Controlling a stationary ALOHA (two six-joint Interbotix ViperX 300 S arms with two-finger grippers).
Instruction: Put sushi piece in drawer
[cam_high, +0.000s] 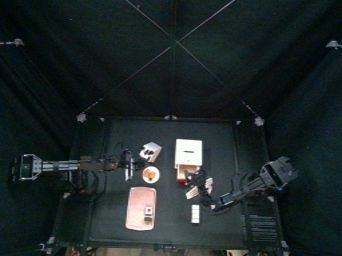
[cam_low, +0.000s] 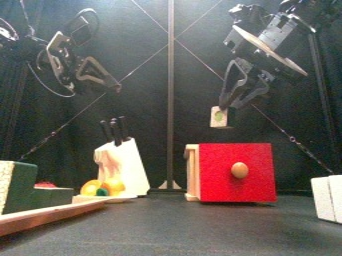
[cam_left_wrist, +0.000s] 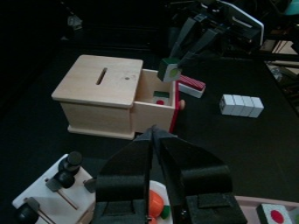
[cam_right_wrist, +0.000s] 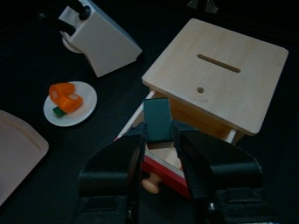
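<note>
The right gripper is clamped on the sushi piece, a small green-wrapped block pinched between its two jaws, and holds it in the air just above the open drawer of the wooden box. In the front view the sushi piece hangs clear above the red drawer front with its round wooden knob. The drawer is pulled out from the box, whose top has a narrow slot. Beyond the box on the bench stand a white knife block with black handles and a small white plate carrying orange food, with a pink tray near the front edge and a white block off to the side. The left gripper hovers well apart from the box, its jaws together and holding nothing.
</note>
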